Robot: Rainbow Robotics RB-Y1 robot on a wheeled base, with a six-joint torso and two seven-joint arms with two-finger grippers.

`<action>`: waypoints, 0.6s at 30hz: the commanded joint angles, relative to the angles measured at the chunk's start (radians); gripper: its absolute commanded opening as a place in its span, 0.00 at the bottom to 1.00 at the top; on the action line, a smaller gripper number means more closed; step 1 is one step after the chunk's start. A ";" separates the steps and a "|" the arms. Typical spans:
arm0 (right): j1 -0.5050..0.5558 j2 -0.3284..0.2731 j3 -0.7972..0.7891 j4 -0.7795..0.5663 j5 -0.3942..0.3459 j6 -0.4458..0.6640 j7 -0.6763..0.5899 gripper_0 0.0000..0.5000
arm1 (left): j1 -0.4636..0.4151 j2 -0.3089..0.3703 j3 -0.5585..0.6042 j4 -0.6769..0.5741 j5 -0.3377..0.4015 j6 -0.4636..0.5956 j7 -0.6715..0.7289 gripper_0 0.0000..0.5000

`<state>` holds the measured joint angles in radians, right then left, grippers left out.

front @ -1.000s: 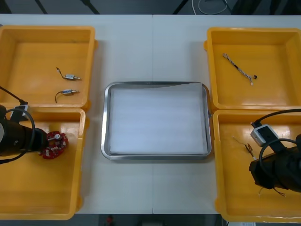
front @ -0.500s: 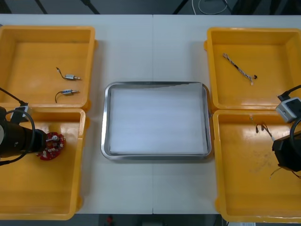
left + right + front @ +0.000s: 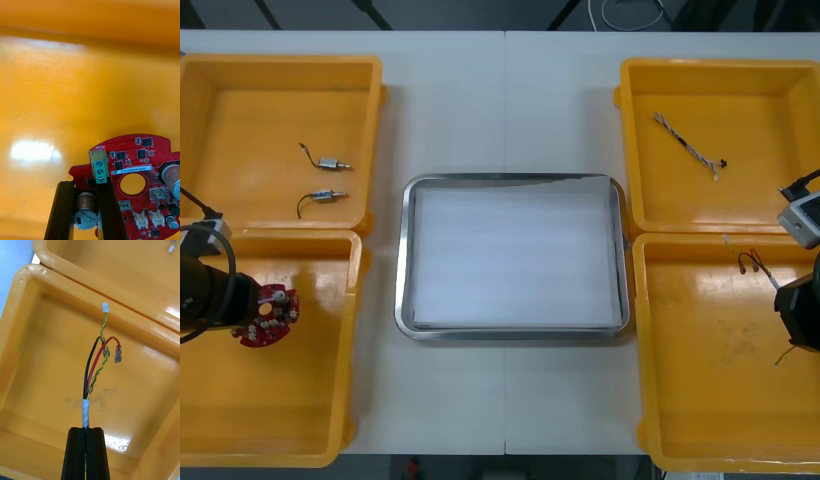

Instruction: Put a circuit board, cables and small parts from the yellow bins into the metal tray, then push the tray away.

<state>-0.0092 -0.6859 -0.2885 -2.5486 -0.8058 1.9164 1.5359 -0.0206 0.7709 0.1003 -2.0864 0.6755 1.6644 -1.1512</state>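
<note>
As each arm hangs over a yellow bin (image 3: 310, 400), the left gripper (image 3: 85, 212) clamps the red circuit board (image 3: 131, 176) by a component between its fingers (image 3: 62, 210); the right gripper (image 3: 86, 450), nearly closed, pinches the red and yellow cable (image 3: 98, 360), dangling beyond its fingertips. Both seem raised.

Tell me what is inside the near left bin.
The board, gripped by the left tool, within the bin. I cannot tell whether it touches the floor. The arm covers the floor at the bin's outer edge.
</note>
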 commanded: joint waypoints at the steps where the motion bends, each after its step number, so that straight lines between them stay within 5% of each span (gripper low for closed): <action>1: -0.021 -0.040 -0.001 -0.050 -0.019 0.003 0.012 0.00 | -0.064 0.008 0.073 -0.084 0.030 0.104 -0.012 0.00; 7: -0.021 -0.049 0.011 -0.062 -0.033 0.003 0.010 0.00 | -0.156 0.016 0.082 -0.132 0.055 0.247 0.016 0.00; 18: -0.017 -0.066 0.015 -0.069 -0.049 0.003 0.007 0.00 | -0.355 0.044 0.006 -0.146 0.151 0.255 0.139 0.00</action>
<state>-0.0133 -0.7142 -0.2850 -2.5861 -0.8429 1.9165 1.5359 -0.2978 0.7720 0.1514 -2.1952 0.8107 1.9113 -1.1487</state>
